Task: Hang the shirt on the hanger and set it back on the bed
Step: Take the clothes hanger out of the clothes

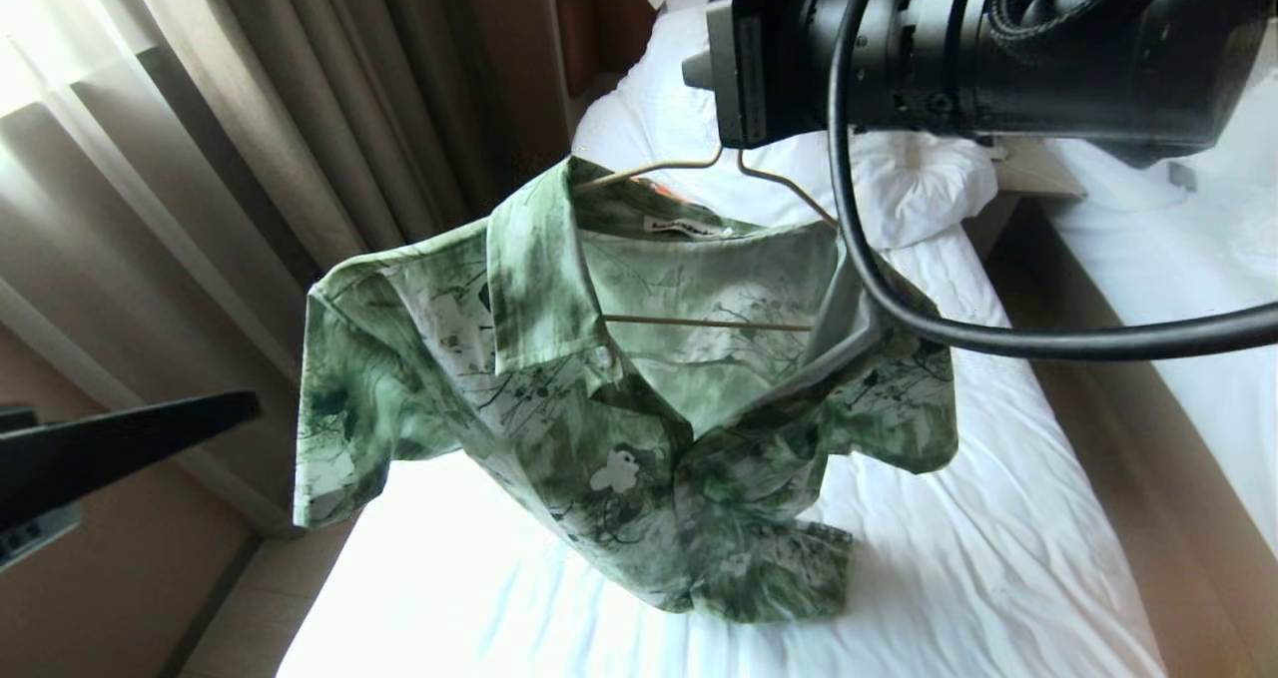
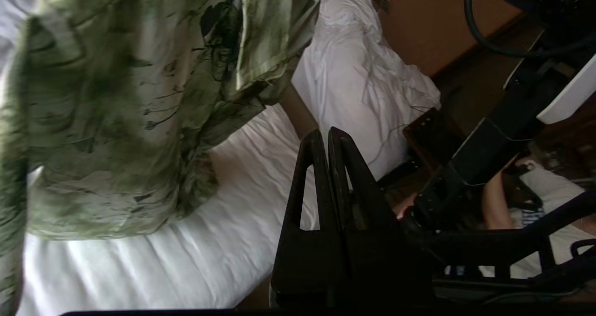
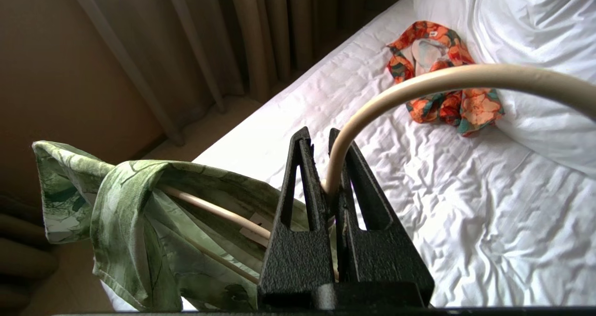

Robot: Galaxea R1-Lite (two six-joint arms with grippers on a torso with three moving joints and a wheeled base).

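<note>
Shirt; orange garment beyond right hand

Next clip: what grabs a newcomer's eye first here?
The green shirt hangs in the air on the hanger above the bed, its hem touching the sheet. The right pincer is shut on the hanger's neck. An orange garment lies by the pillow.

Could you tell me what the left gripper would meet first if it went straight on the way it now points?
Probably the white sheet of the bed: the shut left gripper points at it just beside the hanging shirt. Depth is unclear, but nothing nearer seems to stand in that line.
</note>
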